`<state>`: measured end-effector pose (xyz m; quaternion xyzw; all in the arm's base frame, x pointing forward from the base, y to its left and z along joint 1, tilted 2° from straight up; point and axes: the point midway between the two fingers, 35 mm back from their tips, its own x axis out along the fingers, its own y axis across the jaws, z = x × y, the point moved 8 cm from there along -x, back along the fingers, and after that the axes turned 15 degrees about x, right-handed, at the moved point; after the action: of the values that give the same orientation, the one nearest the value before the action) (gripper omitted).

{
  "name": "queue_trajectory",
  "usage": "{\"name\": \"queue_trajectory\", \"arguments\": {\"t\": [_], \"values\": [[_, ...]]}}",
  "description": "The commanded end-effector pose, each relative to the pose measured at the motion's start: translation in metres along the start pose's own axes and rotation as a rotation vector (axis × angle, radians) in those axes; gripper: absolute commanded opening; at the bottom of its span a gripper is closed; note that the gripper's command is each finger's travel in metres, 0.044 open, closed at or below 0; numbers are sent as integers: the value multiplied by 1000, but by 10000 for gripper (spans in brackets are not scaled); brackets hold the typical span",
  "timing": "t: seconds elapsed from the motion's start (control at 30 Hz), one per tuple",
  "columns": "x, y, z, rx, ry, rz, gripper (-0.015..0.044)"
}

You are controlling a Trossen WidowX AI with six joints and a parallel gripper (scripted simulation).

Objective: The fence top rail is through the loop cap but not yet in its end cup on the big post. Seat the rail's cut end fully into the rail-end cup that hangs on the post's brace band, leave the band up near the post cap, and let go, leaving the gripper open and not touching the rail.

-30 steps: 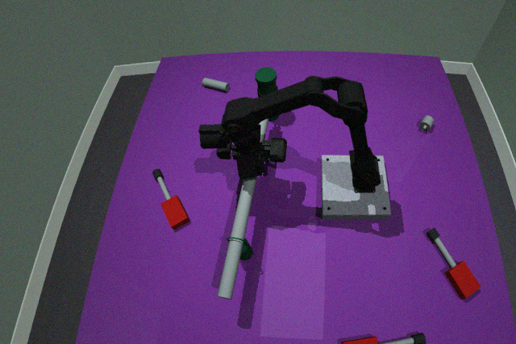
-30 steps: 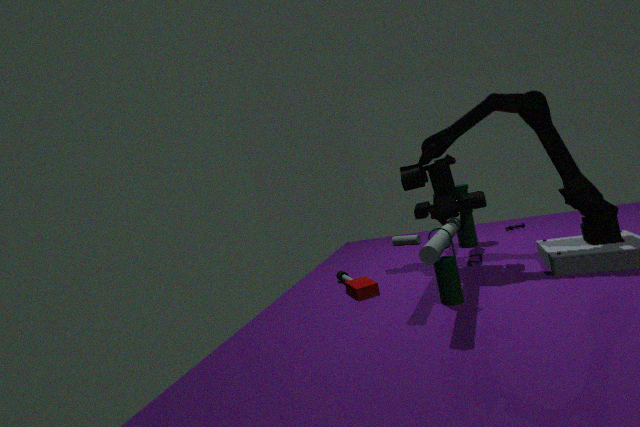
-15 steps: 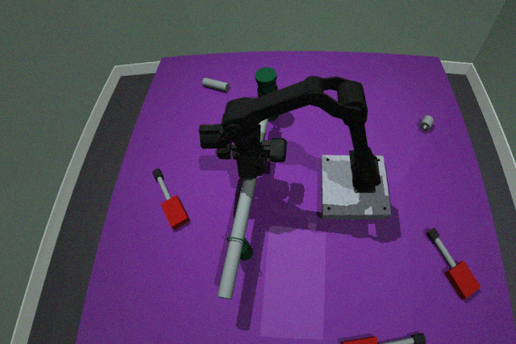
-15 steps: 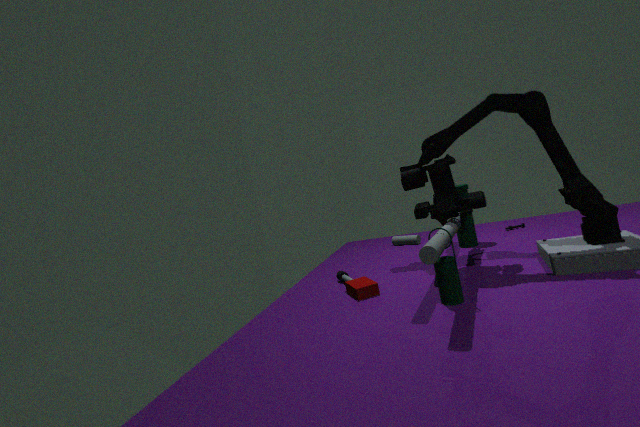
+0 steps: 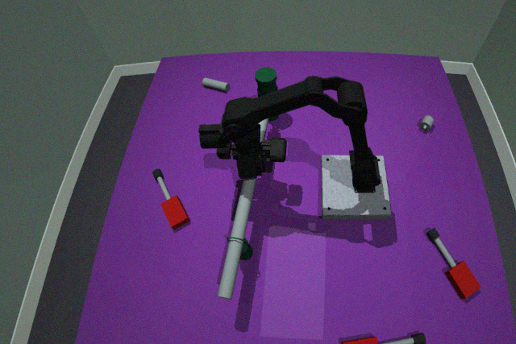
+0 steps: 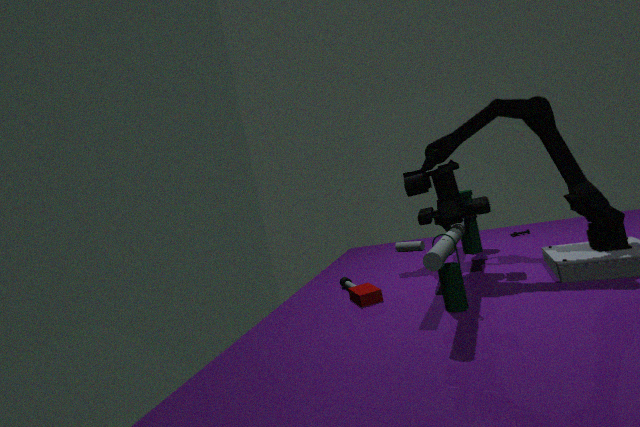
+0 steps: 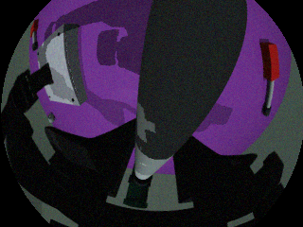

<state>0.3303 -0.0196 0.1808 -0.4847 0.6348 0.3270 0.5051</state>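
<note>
The pale grey rail (image 5: 239,223) (image 6: 439,251) (image 7: 185,85) runs above the table, through the thin green loop (image 5: 236,239) at the short green post (image 5: 247,250) (image 6: 453,288). Its near end sticks out past the loop. My gripper (image 5: 251,159) (image 6: 453,223) (image 7: 156,124) is shut on the rail's middle stretch. The rail's far end reaches a dark fitting on the big green post (image 5: 265,76) (image 6: 472,237) (image 7: 136,195). The wrist view shows this end close against the fitting, but how deep it sits cannot be told. The arm partly hides the post and band.
A red block with a grey handle (image 5: 175,212) (image 6: 366,294) (image 7: 271,61) lies left of the rail. A loose grey cylinder (image 5: 215,84) (image 6: 409,246) lies near the big post. The white robot base (image 5: 338,190) (image 6: 578,268) (image 7: 59,71) stands to the right.
</note>
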Motion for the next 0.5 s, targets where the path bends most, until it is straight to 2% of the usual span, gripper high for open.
{"name": "queue_trajectory", "arguments": {"t": [0.0,0.47], "values": [[-2,-1,-3,0,11,-4,0],[-4,-2,-5,0,12,-4,0]]}}
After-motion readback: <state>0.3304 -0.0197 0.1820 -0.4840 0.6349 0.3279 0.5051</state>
